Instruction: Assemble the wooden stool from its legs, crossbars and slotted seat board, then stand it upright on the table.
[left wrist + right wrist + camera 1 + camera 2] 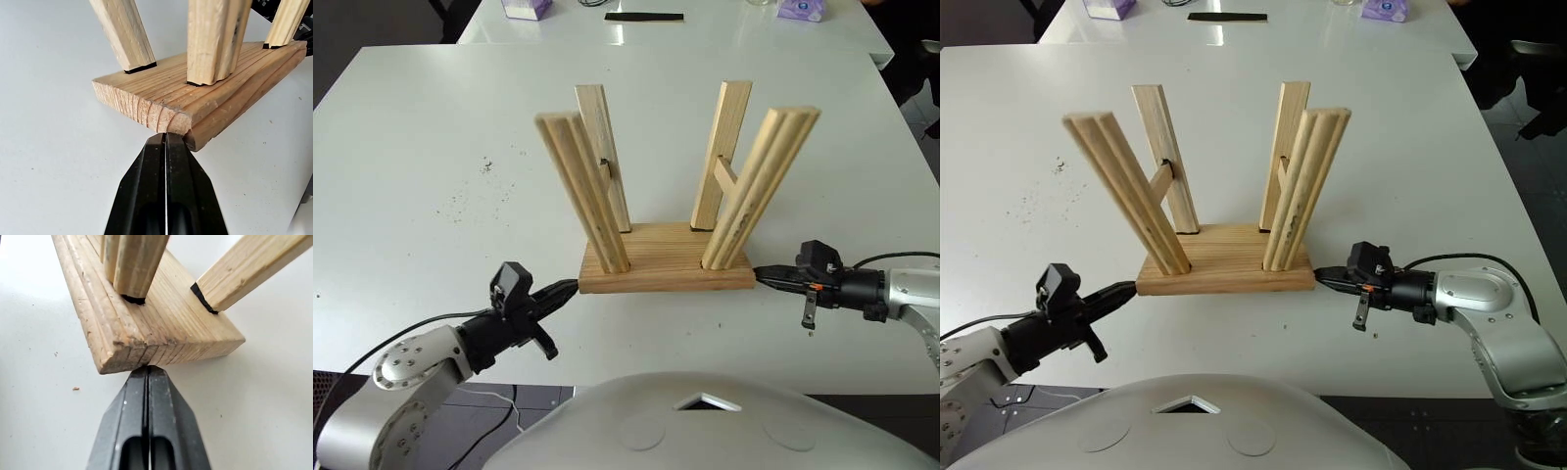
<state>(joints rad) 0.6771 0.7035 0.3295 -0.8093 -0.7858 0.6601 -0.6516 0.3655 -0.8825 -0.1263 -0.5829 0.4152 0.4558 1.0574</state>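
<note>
The wooden stool is held upside down in the air between my two grippers, near the table's front. Its slotted seat board [666,266] is level, and the legs [587,191] [759,186] splay upward. Short crossbars [607,174] [726,176] join each front and back leg pair. My left gripper [570,288] is shut, its tips touching the lower edge of the board's left end [161,122]. My right gripper [762,275] is shut too, tips against the lower edge of the board's right end [127,352]. Nothing is held between the fingers [151,166] of either one.
Dark specks [487,166] dot the white table [431,127] to the left of the stool. A second table behind carries two purple boxes [527,9] [800,10] and a black strip [644,17]. The table's front edge runs just below both grippers.
</note>
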